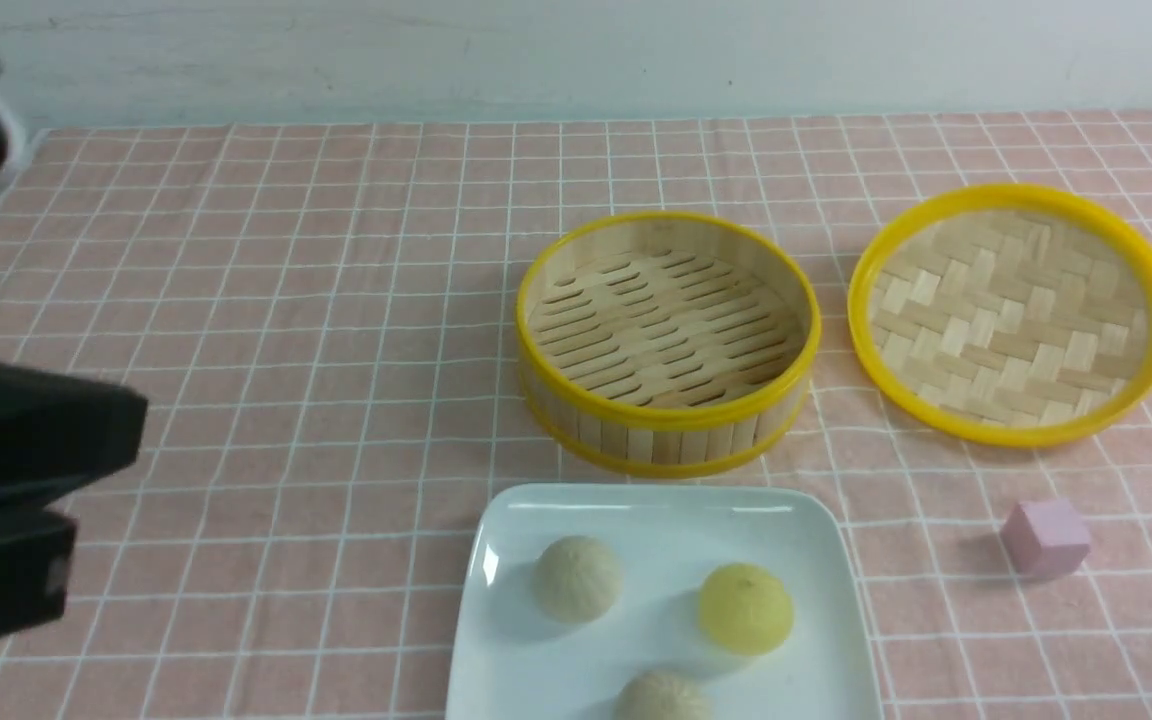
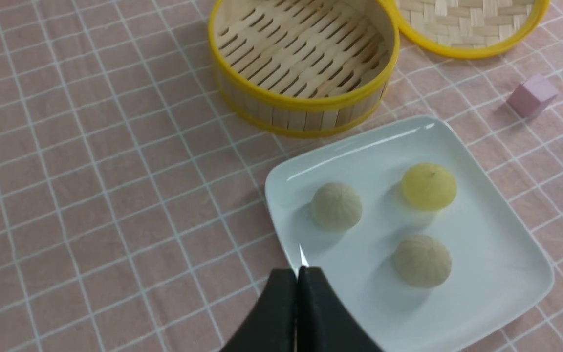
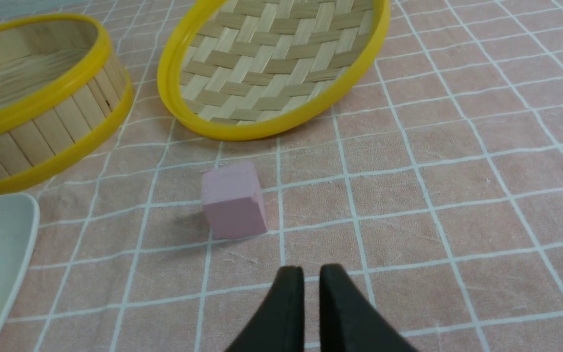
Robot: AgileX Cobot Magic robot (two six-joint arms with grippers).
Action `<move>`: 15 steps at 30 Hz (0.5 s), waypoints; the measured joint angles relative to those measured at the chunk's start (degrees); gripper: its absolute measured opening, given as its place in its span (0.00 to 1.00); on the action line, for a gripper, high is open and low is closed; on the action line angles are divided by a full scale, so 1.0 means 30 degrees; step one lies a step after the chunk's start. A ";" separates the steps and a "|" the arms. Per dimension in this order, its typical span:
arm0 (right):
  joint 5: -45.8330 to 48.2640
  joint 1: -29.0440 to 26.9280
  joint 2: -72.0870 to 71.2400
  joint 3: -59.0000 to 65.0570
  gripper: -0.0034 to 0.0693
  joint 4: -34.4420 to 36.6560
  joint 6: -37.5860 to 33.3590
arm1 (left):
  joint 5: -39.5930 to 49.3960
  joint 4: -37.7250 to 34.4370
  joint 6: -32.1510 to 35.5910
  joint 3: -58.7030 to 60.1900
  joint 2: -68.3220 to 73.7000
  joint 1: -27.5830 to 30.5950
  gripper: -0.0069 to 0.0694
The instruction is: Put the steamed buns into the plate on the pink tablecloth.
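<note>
All three steamed buns lie on the plate (image 1: 816, 600), which sits at the lower centre of the front view on the pink tablecloth (image 1: 286, 350). One beige bun (image 1: 578, 578) is at the plate's left, the yellow bun (image 1: 745, 608) to its right, and a second beige bun (image 1: 663, 698) lies at the bottom edge of the frame, partly cut off. None of the buns touches another.

Just above the plate in the frame stands the empty bamboo steamer basket (image 1: 666, 420). Its yellow-rimmed woven lid (image 1: 1011, 320) lies beside it at the upper right. A small pink cube (image 1: 1044, 538) rests on the cloth at the lower right, apart from the plate.

The left arm (image 1: 16, 500) fills the left edge of the front view. In the left wrist view the left tool (image 2: 297, 274) has its tips pressed together with nothing between them, at the plate's rim. In the right wrist view the right tool (image 3: 311, 274) shows a narrow gap between its tips, holding nothing, over bare cloth near the cube.
</note>
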 joint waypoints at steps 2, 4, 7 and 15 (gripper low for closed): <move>0.0000 0.0000 0.0000 0.0000 0.15 0.0000 -0.0200 | 0.0074 0.0018 -0.0572 0.0774 -0.0492 0.0000 0.12; -0.0020 0.0000 0.0000 0.0000 0.16 0.0000 -0.0781 | 0.0074 0.0018 -0.1172 0.1594 -0.0814 0.0000 0.12; -0.0034 0.0000 0.0000 0.0000 0.16 0.0000 -0.1693 | 0.0074 0.0127 -0.1890 0.2420 -0.1011 0.0000 0.12; -0.0034 0.0000 0.0000 0.0000 0.17 0.0000 -0.4681 | -0.0568 0.0585 -0.3689 0.4398 -0.1055 0.0000 0.12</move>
